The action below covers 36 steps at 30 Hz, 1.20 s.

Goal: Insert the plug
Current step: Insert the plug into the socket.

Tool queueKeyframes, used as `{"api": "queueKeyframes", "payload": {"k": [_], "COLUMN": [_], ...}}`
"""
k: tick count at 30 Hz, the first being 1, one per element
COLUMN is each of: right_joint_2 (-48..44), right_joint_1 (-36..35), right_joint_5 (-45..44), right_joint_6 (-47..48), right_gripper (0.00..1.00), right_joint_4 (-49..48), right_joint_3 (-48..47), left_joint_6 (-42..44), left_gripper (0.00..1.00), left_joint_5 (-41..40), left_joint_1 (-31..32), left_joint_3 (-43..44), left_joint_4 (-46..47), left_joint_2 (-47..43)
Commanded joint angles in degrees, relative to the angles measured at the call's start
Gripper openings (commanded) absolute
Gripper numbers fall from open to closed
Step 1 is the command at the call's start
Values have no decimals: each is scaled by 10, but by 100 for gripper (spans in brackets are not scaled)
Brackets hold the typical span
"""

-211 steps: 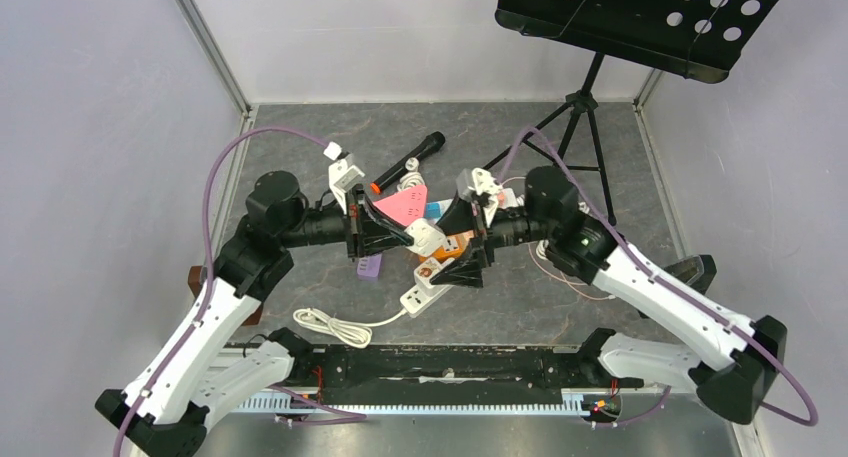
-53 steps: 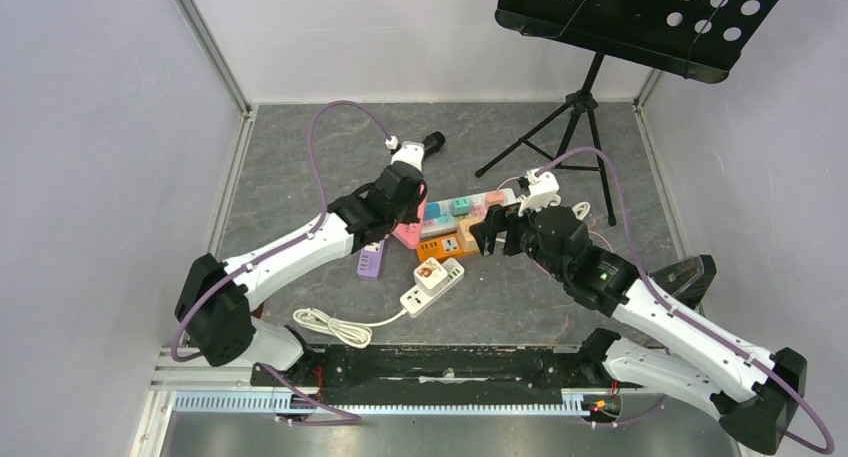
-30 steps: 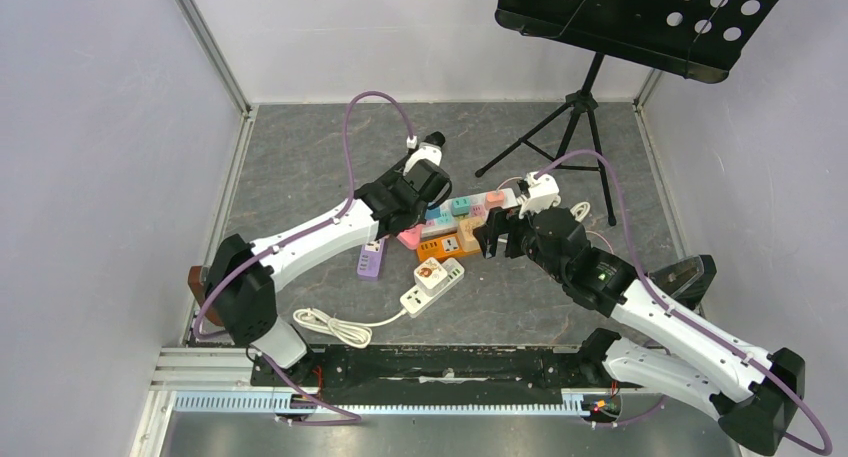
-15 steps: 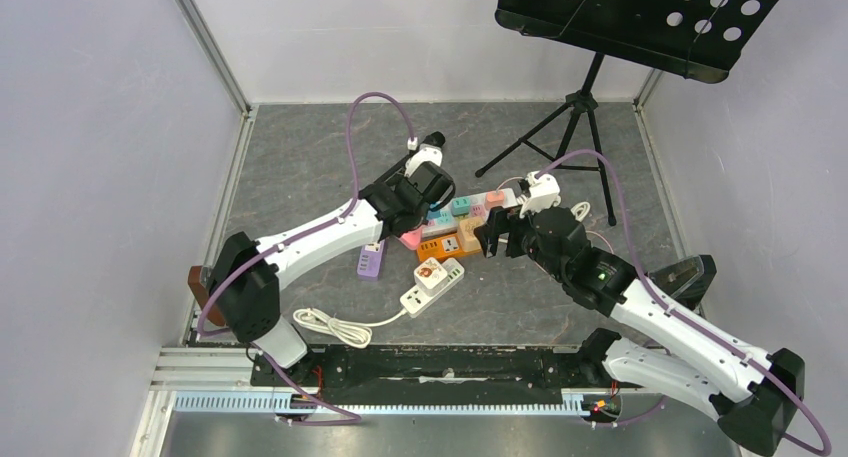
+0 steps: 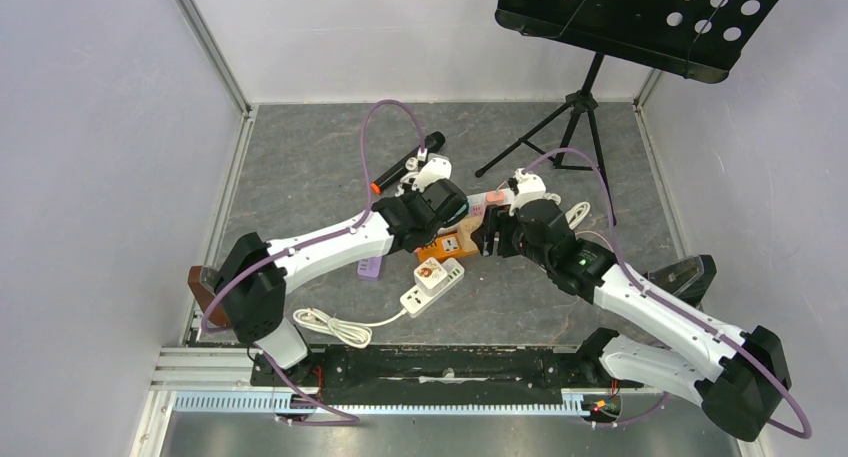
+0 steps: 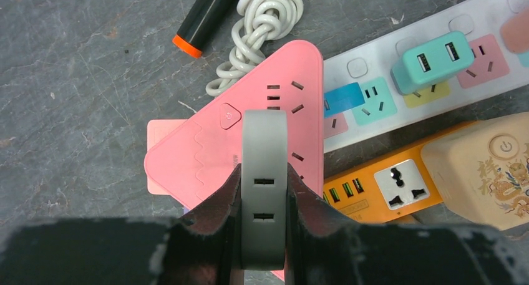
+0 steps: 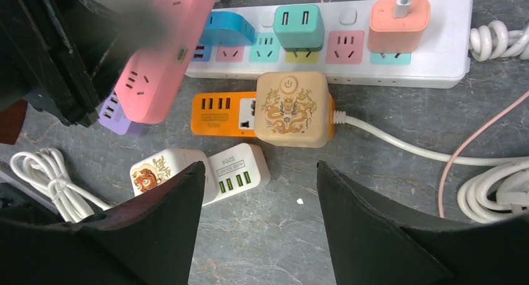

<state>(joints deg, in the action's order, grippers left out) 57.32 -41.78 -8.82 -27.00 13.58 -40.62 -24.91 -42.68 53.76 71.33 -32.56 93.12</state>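
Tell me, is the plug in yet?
Not yet. Done: the left fingers grip the grey plug. Now: it hangs over the pink power strip, not pushed into any socket that I can see. Left: pressing it in. The right fingers are open, holding nothing.

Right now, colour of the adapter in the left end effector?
Grey adapter; best in left wrist view.

Probably a robotics lab test cell: plain white walls enclose a grey table, metal rail in front, music stand behind.
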Motion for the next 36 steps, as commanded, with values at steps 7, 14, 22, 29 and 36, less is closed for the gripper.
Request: {"api": "queueKeyframes", "payload": {"k": [7, 14, 22, 29, 36], "right_joint_2": [29, 79, 137, 208, 235], "right_joint_1": [31, 55, 73, 77, 78], "right_joint_5": [58, 115, 144, 144, 121], "right_joint_6": [-25, -13, 6, 9, -8], "right_gripper": [66, 65, 66, 67, 67], "right_joint_4": [-64, -79, -128, -225, -240], "right_joint_3": [2, -29, -74, -98, -106], "left_joint_6": [-18, -21, -15, -22, -34], "left_gripper": [2, 2, 2, 2, 53], "left_joint_5": [-7, 41, 91, 101, 100], "left_joint_1": [3, -15, -34, -38, -44], "left_joint_3": [-49, -52, -12, 0, 43], "left_joint_4": [46, 50, 4, -18, -39], "left_joint_2": [27, 28, 42, 48, 12]}}
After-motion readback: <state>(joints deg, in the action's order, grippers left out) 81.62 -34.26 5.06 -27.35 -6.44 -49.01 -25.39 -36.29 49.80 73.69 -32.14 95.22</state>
